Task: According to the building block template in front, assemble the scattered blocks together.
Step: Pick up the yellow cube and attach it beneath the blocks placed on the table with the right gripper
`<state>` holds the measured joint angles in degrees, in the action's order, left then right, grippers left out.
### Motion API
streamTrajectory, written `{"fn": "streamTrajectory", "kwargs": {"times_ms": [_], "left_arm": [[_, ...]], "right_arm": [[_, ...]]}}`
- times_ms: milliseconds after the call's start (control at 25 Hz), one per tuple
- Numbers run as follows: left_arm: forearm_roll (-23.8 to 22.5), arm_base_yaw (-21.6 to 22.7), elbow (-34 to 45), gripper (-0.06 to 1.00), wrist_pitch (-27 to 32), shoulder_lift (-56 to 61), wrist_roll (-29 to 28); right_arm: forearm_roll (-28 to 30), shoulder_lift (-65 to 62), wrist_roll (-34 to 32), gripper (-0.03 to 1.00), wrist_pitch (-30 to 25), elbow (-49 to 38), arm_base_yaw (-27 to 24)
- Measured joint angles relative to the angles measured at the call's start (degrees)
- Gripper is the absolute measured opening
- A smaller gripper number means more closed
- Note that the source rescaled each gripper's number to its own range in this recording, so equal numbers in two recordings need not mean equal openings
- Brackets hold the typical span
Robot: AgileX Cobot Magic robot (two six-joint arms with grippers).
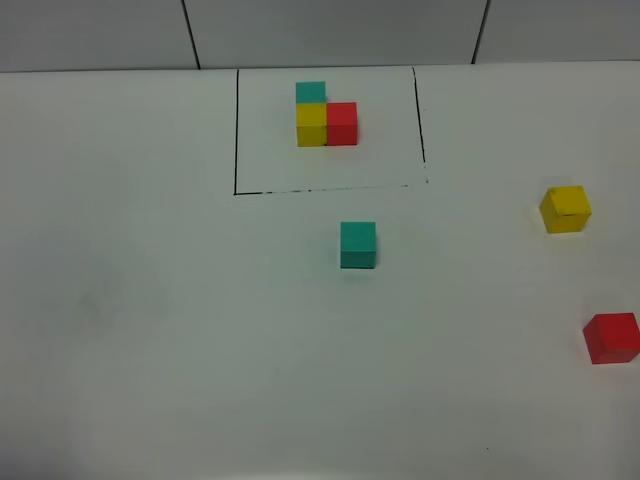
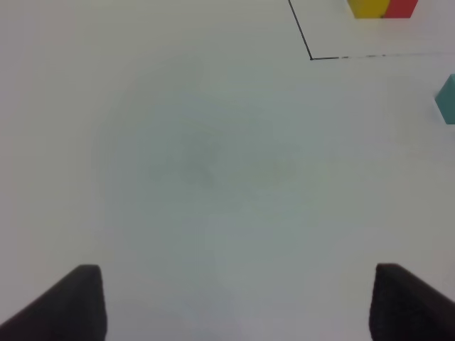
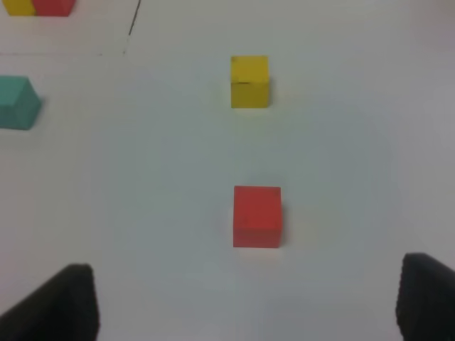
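The template [image 1: 325, 118] is an L of teal, yellow and red cubes inside a thin black drawn frame at the table's back middle. Its yellow and red cubes also show in the left wrist view [image 2: 380, 7] and the right wrist view [image 3: 35, 6]. The loose teal cube [image 1: 358, 245] sits just in front of the frame. The loose yellow cube [image 1: 566, 209] is at the right, and the loose red cube [image 1: 611, 337] is at the right edge, nearer the front. My left gripper [image 2: 238, 302] is open over bare table. My right gripper [image 3: 249, 298] is open, with the red cube [image 3: 257, 216] ahead of it and the yellow cube [image 3: 249, 81] beyond.
The white table [image 1: 150, 300] bears only the cubes and the drawn frame [image 1: 236, 130]. A wall with dark seams runs along the back. Neither arm shows in the exterior high view.
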<state>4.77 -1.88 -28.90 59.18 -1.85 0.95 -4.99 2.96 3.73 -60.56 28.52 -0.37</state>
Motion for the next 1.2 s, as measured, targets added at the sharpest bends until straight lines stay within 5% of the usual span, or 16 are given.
{"fn": "streamTrajectory", "kwargs": {"times_ms": [1200], "left_arm": [[0.0, 0.0, 0.0, 0.96, 0.0, 0.0, 0.0]], "right_arm": [[-0.44, 0.0, 0.0, 0.73, 0.0, 0.0, 0.0]]}}
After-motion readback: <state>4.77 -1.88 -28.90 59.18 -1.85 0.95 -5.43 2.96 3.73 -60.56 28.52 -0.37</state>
